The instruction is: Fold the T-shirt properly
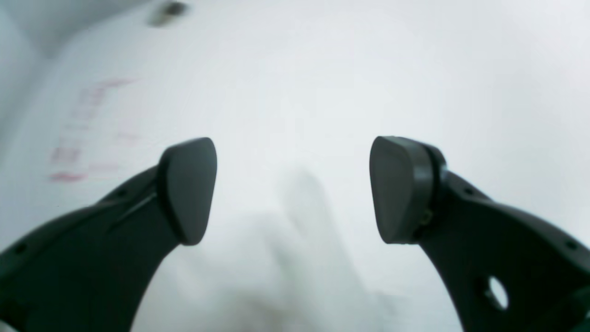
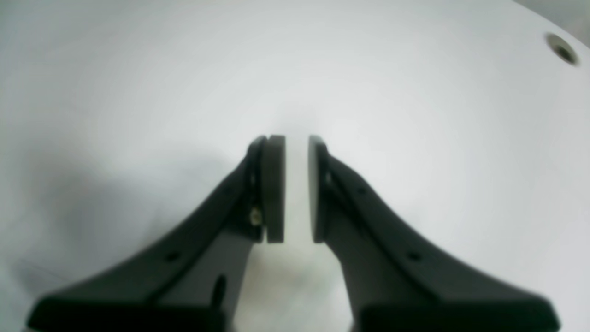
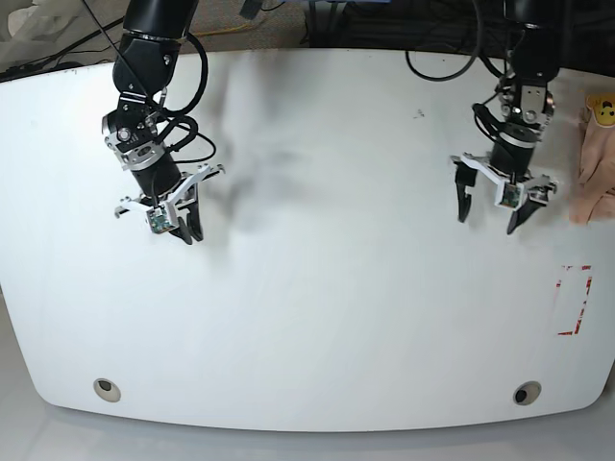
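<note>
The T-shirt is a peach bundle lying at the far right edge of the white table, cut off by the frame, with a yellow bear-face print on top. My left gripper hangs open just left of it, not touching it. The left wrist view shows that gripper with its pads wide apart over bare table and nothing between them. My right gripper hovers over the table's left part, far from the shirt. In its wrist view the right gripper is shut to a narrow slit and holds nothing.
Red tape marks lie on the table near the right front edge, below the shirt. Two round holes sit near the front edge. Black cables trail over the back edge.
</note>
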`<state>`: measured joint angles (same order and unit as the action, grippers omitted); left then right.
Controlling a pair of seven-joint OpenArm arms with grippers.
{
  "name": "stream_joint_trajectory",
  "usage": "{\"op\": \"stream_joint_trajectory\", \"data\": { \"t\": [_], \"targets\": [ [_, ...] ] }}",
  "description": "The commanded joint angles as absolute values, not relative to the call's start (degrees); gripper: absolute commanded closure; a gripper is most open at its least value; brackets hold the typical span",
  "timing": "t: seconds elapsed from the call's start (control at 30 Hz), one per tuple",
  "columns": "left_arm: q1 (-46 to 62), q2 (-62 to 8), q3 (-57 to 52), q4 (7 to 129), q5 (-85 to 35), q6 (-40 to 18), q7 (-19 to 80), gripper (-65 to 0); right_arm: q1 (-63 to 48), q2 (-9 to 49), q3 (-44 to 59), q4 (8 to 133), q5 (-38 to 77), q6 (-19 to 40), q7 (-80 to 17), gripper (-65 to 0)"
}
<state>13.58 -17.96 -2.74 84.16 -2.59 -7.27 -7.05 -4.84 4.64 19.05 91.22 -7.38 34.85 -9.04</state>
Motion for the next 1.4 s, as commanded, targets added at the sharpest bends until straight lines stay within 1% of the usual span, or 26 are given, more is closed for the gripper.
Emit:
{"op": "stream_joint_trajectory", "data": {
  "t": [0.0,0.2,0.33,0.53,0.67,0.83,1.0,1.17,1.27,1.37],
  "targets": [
    [16.0,-16.9,-3.0,88.6,-2.9,-5.7,-8.9,-48.5,-4.1,5.2,21.1,91.6,-6.5,34.9,-6.5,-7.3],
    [27.7,-13.3,-3.1,97.4,-2.9,-5.4,-8.9,-48.1,-9.2,5.5,23.0,93.1,-4.3,35.5,-6.3,-7.3],
    [36.1,-10.2,-3.2,101.8,-2.9,-5.4,-8.9,-47.8,-15.3,8.1,22.6,94.8,0.7,35.5,-6.3,-7.3],
    [47.3,-9.5,-3.3,106.8,-2.9,-5.4,-8.7,-47.8,-24.1,9.0,23.0,96.3,5.4,35.5,-6.3,-7.3],
    [56.0,-9.4,-4.1,108.5,-3.0,-5.4,-8.7,-47.8,-32.9,11.4,23.1,99.3,8.3,35.5,-6.3,-7.3],
    [62.4,-9.3,-4.4,108.2,-3.3,-5.4,-8.7,-47.8,-42.2,11.9,23.1,102.4,13.8,35.5,-6.3,-7.3],
    [69.4,-7.0,-4.9,108.1,-3.4,-5.4,-8.7,-47.8,-51.5,12.5,23.1,104.5,14.6,35.5,-6.3,-7.3],
    [73.8,-5.5,-6.1,107.2,-3.3,-4.8,-8.7,-47.8,-58.2,12.2,22.8,104.1,14.6,35.5,-6.2,-7.3],
    [74.8,-5.4,-6.1,104.2,-3.3,-3.3,-8.6,-47.8,-62.5,12.1,22.5,103.7,14.7,35.5,-6.2,-7.3],
    [74.7,-5.6,-6.0,98.6,-3.3,-2.2,-8.6,-48.1,-64.8,12.3,20.4,99.7,14.7,35.5,-6.2,-7.3]
  ]
}}
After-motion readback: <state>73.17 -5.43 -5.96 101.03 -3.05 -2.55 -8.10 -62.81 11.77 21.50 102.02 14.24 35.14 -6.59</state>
